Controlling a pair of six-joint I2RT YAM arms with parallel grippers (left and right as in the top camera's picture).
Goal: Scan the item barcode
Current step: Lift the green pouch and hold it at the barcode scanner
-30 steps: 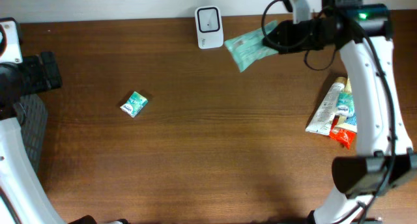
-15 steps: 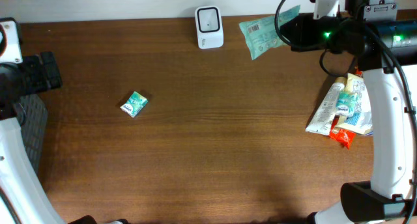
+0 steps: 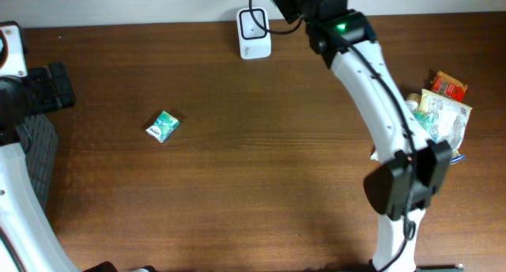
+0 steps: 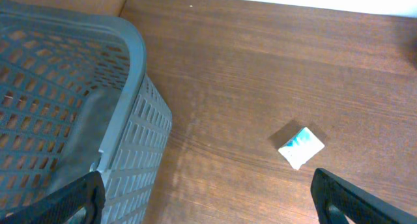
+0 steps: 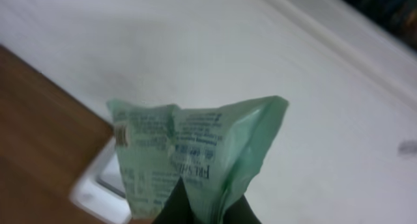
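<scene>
Right gripper (image 5: 205, 210): closed, pinching the lower edge of a crumpled green packet (image 5: 195, 152), which stands up from between the fingers. The packet is held off the table at the far edge, above and just beside the white scanner (image 3: 254, 23). The wrist view is blurred, so the print on the packet cannot be read, and which face points at the scanner is hard to tell. Left gripper (image 4: 205, 201): jaws spread wide, nothing between them, hanging over the left side of the brown table (image 3: 261, 185) next to a grey slotted basket (image 4: 78, 100). One small teal-and-white packet (image 3: 163, 126) lies flat on the table, left of centre and well apart from both grippers. A pile of packets and tubes (image 3: 439, 110) lies at the right edge.
</scene>
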